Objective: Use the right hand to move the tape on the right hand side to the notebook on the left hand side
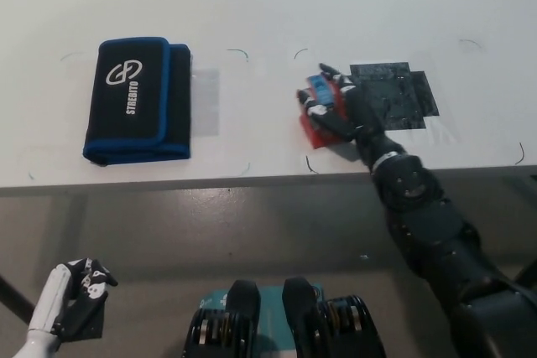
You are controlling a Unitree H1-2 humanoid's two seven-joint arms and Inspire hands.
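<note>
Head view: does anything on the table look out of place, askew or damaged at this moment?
Nothing damaged or spilled. The black right hand slides the red tape midway across the table, off the dark patch. The "notebook" looks like a black, blue-edged pouch, lying roughly square. The white left hand rests below the table edge.

lab bench, white table [252,6], pen-marked placement corners

The right hand [337,111] is seen in black, with jointed fingers. A pale ring is set at its wrist, and behind it the right arm [436,232] is built of bulky, rounded black segments. The left hand [71,295] is cased in white, with dark patches showing.
</note>
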